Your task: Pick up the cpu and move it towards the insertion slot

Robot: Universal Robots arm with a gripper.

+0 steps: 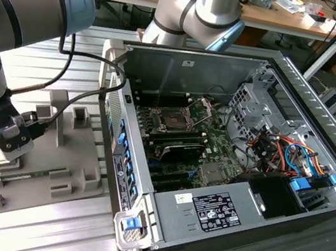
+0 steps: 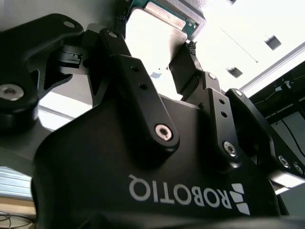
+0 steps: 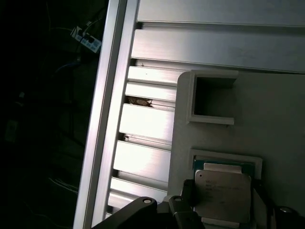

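At the exterior view's left, the arm (image 1: 20, 4) bends down over a grey tray (image 1: 51, 170), which lies on a ribbed aluminium table (image 1: 41, 227). The gripper (image 1: 2, 143) is low on the tray's near end.

In the first wrist view, the cpu (image 3: 222, 193) lies flat, silvery lid up, in a shallow walled pocket of the tray (image 3: 267, 105). Near it is a second, bare pocket (image 3: 214, 102). The gripper (image 3: 221, 205) straddles the cpu. Its black fingers (image 3: 183, 205) stand one on each side, set slightly wider than the chip. A thin gap shows on one side; on the other, contact cannot be told. The table's slats (image 3: 143, 124) run alongside the tray.

In the second wrist view, the gripper (image 2: 147, 52) is seen from behind its linkages. The cpu (image 2: 164, 16), green-edged with a metal top, lies just past the fingertips.

Towards the exterior view's middle and right stands an open computer case (image 1: 230, 65) with a green motherboard (image 1: 216, 143) inside. The slot (image 1: 172, 121) is a square socket with a dark centre, and its metal bracket (image 1: 201, 108) is hinged up and back. The slot is well apart from the tray and cpu, with the case wall between them. Orange and blue cables (image 1: 286, 152) and a power supply (image 1: 205, 212) fill the case's near right part.
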